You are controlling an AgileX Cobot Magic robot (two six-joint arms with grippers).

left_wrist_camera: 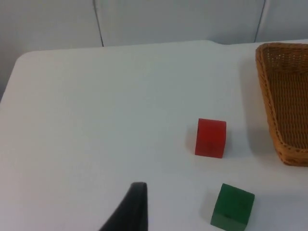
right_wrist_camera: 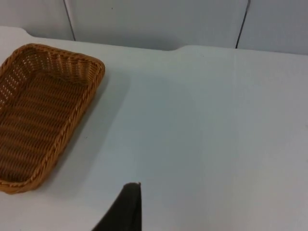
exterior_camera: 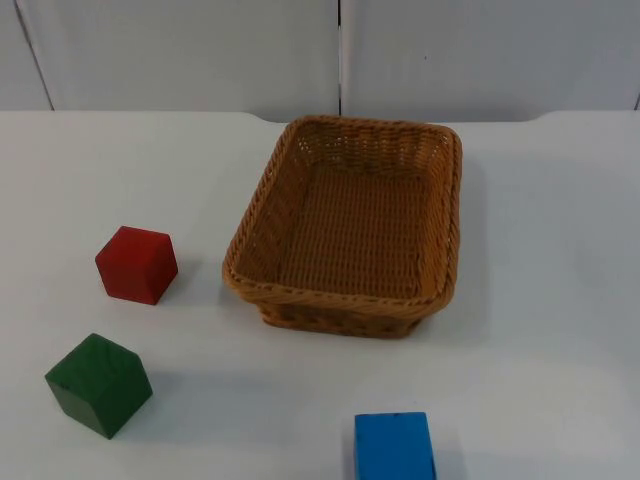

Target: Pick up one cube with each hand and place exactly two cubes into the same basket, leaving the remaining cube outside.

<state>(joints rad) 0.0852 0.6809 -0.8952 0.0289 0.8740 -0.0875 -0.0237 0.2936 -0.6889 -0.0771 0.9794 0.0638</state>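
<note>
A brown wicker basket [exterior_camera: 350, 225] sits in the middle of the white table [exterior_camera: 560, 250], toward the far side, with nothing inside it. The red cube [exterior_camera: 137, 264] rests on the table to the left of the basket, apart from it. The green cube [exterior_camera: 99, 384] lies nearer than the red one and slightly further left, also on bare table. The blue cube [exterior_camera: 395, 446] sits at the near edge of the top view, in front of the basket's near rim; its near part is cut off, so its full shape cannot be made out. All three cubes are outside the basket.

No writing, label or brand mark can be read on the cubes, the basket or the grey partition wall [exterior_camera: 180, 50] behind the table.

The left gripper [left_wrist_camera: 127, 211] hangs above the table's left part, with the red and green cubes ahead of it and the basket's left wall beyond them; one dark fingertip alone is visible, so whether it is released or clenched cannot be told. The right gripper [right_wrist_camera: 121, 209] hangs over bare table to the right of the basket, and again a single fingertip leaves its state unknown.
</note>
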